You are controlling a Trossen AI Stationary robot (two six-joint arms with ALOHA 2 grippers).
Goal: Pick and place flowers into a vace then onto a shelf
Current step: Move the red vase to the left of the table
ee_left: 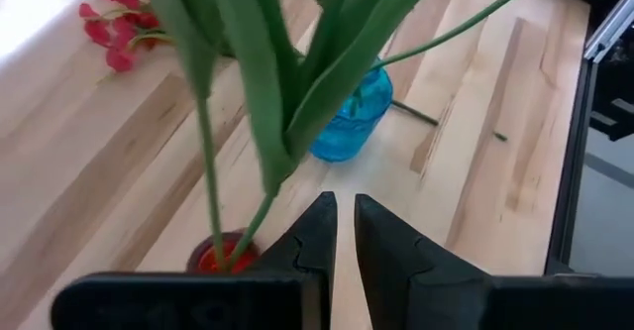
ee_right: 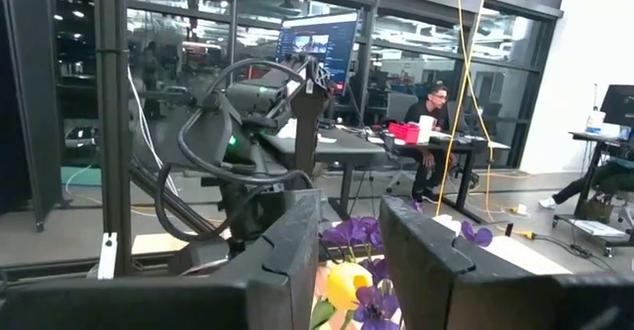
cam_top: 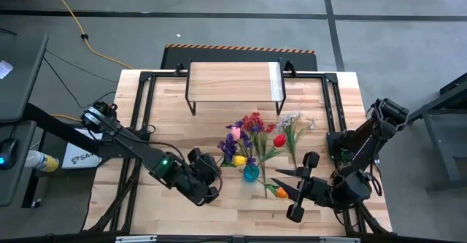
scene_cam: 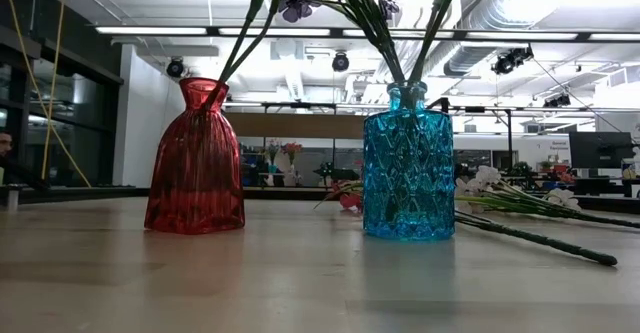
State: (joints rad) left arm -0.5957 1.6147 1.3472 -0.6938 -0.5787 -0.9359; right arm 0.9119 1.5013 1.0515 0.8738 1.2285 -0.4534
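2 vases hold flowers (cam_top: 248, 132) mid-surface, short of the empty shelf (cam_top: 232, 81). Left hand (ee_left: 343, 233), nearly closed and empty, hovers beside the red vase (scene_cam: 196, 159); a nudge could topple it. Right hand (cam_top: 288, 192) hangs slightly parted, empty.

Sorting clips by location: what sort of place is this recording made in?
Probably an open-plan office or robotics lab. The right wrist view shows desks and a lit computer monitor in front of glass partitions, with a seated person; the low view shows exposed silver ceiling ducting over the slatted wooden table.
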